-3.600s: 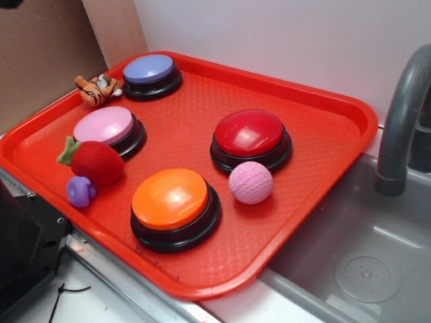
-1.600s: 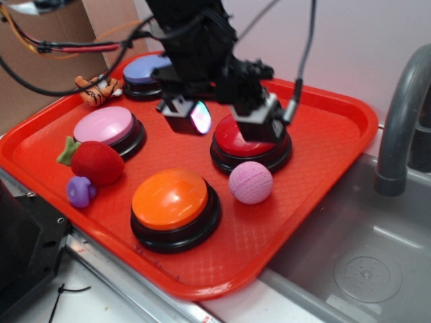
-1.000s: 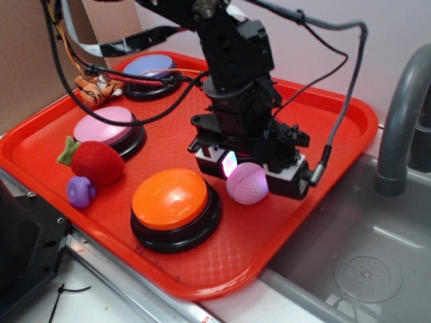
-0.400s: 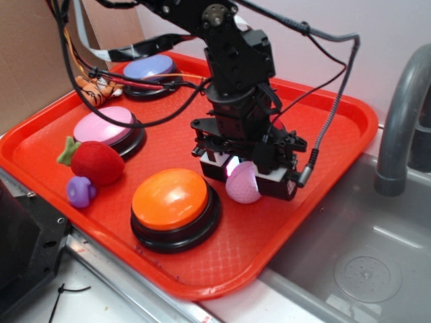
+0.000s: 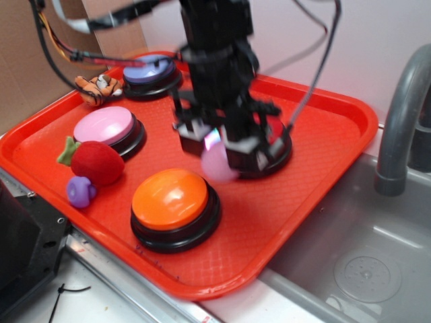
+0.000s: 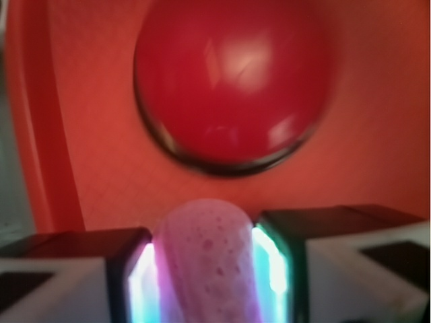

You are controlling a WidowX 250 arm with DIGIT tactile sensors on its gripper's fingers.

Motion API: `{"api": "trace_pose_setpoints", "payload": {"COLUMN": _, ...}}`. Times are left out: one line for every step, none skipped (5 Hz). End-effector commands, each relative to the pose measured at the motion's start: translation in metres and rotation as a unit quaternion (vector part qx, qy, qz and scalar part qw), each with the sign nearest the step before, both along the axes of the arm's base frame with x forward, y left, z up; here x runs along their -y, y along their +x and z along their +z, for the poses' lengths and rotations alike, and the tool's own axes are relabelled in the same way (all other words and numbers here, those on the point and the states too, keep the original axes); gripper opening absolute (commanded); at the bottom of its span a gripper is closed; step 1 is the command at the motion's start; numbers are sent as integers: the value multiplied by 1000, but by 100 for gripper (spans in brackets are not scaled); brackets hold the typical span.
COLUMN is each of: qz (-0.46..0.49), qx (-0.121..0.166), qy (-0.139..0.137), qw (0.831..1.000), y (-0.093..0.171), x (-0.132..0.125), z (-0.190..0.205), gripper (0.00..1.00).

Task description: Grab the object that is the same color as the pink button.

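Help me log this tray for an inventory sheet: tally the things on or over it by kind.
Dome buttons: 4 (lavender-blue, pink button, red, orange)
Soft toys: 2 (plush tiger, plush strawberry)
Purple knob toy: 1
Pink ball, held in the gripper: 1
Total: 8

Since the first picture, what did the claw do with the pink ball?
The claw came down, shut on the ball and lifted it off the tray, up and left beside the red button. The buttons and toys stayed put.
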State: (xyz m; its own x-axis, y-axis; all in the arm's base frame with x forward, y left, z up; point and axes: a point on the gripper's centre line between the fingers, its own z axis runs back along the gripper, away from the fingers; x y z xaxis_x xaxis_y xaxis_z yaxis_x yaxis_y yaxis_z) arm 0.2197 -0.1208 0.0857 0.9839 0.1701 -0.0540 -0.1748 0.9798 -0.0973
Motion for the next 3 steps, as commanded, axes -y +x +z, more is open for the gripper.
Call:
{"api": "trace_pose_setpoints", "payload": {"qz": 51, "qx": 73, "qy": 14, "qw": 996, "y": -4, "x": -68, "z": 97, "gripper": 0}}
{"api": "trace_pose_setpoints", "payload": {"qz": 84, "qx": 94, "qy": 15, "qw": 992, "y": -17, "x": -96, "z": 119, "gripper": 0}}
{"api": "trace_pose_setpoints", "payload": {"qz": 98, "qx": 98, "qy": 13, "qw": 990, "y": -20, "x": -106, "z": 122, "gripper": 0}}
